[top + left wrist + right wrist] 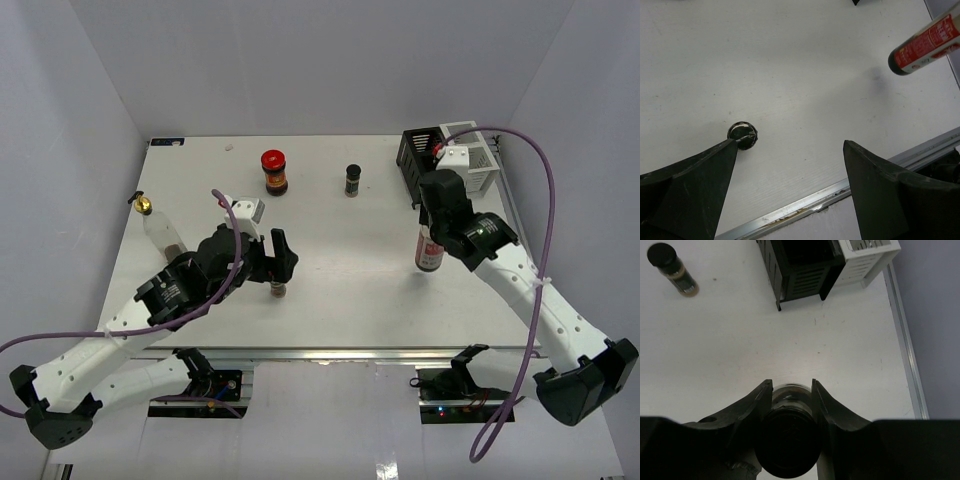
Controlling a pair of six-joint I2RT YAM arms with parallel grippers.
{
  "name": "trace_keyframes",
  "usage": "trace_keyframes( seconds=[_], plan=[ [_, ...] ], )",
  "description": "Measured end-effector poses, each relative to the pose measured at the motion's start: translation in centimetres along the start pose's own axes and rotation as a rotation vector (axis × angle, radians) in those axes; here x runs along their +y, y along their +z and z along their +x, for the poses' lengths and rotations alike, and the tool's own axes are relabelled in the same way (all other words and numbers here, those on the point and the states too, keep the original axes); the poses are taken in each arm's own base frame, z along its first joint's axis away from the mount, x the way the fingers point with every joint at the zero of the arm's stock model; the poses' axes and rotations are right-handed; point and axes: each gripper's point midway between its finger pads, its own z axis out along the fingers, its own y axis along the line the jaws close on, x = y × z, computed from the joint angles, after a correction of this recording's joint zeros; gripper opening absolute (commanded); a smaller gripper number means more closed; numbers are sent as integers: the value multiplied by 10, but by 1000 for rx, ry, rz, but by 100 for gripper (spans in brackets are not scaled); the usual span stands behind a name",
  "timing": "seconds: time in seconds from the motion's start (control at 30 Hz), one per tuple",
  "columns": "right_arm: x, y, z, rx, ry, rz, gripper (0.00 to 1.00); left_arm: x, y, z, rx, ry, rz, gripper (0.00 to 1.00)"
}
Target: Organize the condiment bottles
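My right gripper [432, 228] is shut on the black-capped, red-labelled bottle [428, 252], which hangs above the table right of centre; in the right wrist view the jaws [791, 385] clamp its neck [788, 430]. My left gripper [284, 255] is open and empty, just above a tiny black-capped spice shaker [277, 289]. In the left wrist view the shaker's cap [742, 135] sits by the left fingertip of that gripper [790, 142]. The second shaker [352, 180] and the dark jar with red lid [274, 172] stand at the back. The clear gold-topped bottle [160, 225] stands at the left edge.
The black and white wire rack [450, 158] stands at the back right corner, and shows in the right wrist view [805, 270]. The table's metal front edge [840, 187] runs close under the left gripper. The red-labelled bottle shows in the left wrist view [925, 45].
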Motion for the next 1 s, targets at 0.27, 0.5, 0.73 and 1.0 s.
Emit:
trace_keyframes(
  seconds=[0.27, 0.5, 0.73, 1.0],
  plan=[
    [-7, 23, -90, -140, 86, 12, 8, -12, 2, 2, 6, -6, 66, 98],
    [-42, 74, -160, -203, 145, 92, 8, -14, 6, 12, 17, 0, 91, 98],
    [-66, 138, -201, -241, 194, 112, 8, -19, 8, 5, -9, 15, 110, 98],
    [-97, 187, -204, -268, 228, 147, 8, -21, 10, 1, -26, 12, 114, 98]
  ],
)
